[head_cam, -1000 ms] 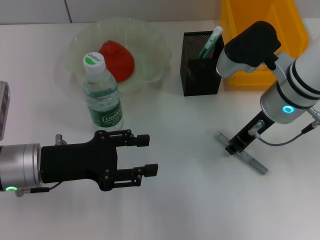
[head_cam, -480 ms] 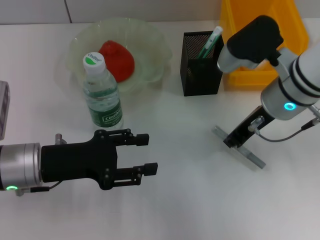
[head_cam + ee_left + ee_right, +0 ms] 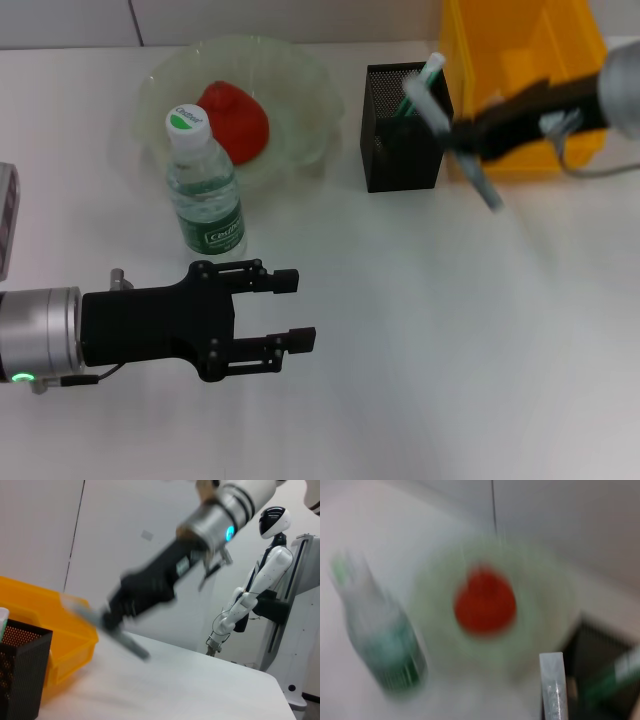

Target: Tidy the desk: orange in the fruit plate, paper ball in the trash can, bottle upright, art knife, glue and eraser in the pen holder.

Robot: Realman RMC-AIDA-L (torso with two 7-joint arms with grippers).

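Even, bright overhead light falls on the white desk [image 3: 420,330], leaving only soft, faint shadows. The right pincer [image 3: 470,140] and its art knife [image 3: 455,145] smear with motion blur; the right wrist view is mostly blurred, bottle [image 3: 380,645] and orange [image 3: 484,605] indistinct.

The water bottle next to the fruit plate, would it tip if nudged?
Probably. The water bottle stands tall on a narrow base, so a push near its cap would likely topple it. It looks like thin clear plastic, probably light and slightly squeezable. Once down, its round body would likely roll.
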